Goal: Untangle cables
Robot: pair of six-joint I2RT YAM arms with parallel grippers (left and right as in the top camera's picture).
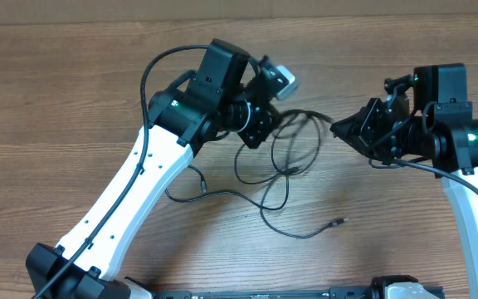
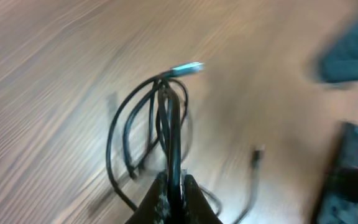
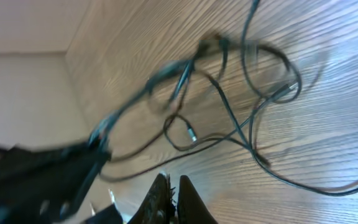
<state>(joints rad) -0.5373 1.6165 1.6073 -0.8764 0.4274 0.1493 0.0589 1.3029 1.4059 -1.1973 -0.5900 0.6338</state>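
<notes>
So the tangle of thin black cables [image 1: 291,169] is sitting pretty much dead centre of the overhead frame, on the brown wood-grain table [image 1: 73,100], right between the two claws. It's a few loose loops overlapping each other. One strand trails off to a small plug end [image 1: 338,222] lower right of centre, and another end [image 1: 197,178] lies left of the pile, close to the white link of the left arm [image 1: 131,191].

The left claw [image 1: 256,133] is at the upper left edge of the tangle. In its wrist view the left claw [image 2: 173,193] is clamped on a bunch of cable strands [image 2: 166,112] at the bottom centre. The loops stand up from it and a silvery plug tip [image 2: 188,68] pokes out at the top. That shot is blurry.

The right claw [image 1: 337,127] is at the tangle's upper right, its tip touching or just beside one strand. From its wrist, the right claw [image 3: 171,196] has its fingers squeezed close together, the cables [image 3: 253,146] spread out above them. Can't tell if a strand is caught in there.
</notes>
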